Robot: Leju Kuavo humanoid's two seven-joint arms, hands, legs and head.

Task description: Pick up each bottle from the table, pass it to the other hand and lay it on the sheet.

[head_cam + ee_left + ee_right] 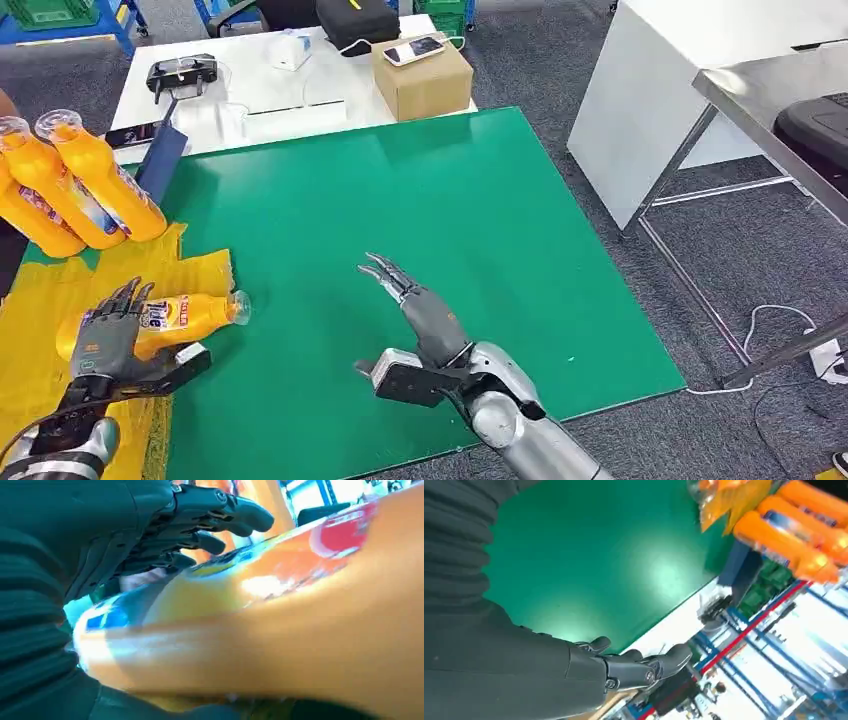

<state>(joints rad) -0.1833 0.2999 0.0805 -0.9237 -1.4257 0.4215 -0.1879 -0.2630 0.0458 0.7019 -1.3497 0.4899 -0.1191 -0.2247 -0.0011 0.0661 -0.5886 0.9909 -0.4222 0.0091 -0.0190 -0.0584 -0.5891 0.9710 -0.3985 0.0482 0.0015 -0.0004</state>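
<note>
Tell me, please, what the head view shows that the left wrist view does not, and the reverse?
Head view alone: the right hand open above the green table, the yellow sheet, a cardboard box. Left wrist view alone: the dark fingers seen close against the label. Both: the left hand holding the orange bottle, and more orange bottles behind it.

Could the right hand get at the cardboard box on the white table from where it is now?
Probably not: the right hand hovers open low over the green mat, and the cardboard box sits beyond the mat's far edge. Nothing blocks the way, though.
</note>
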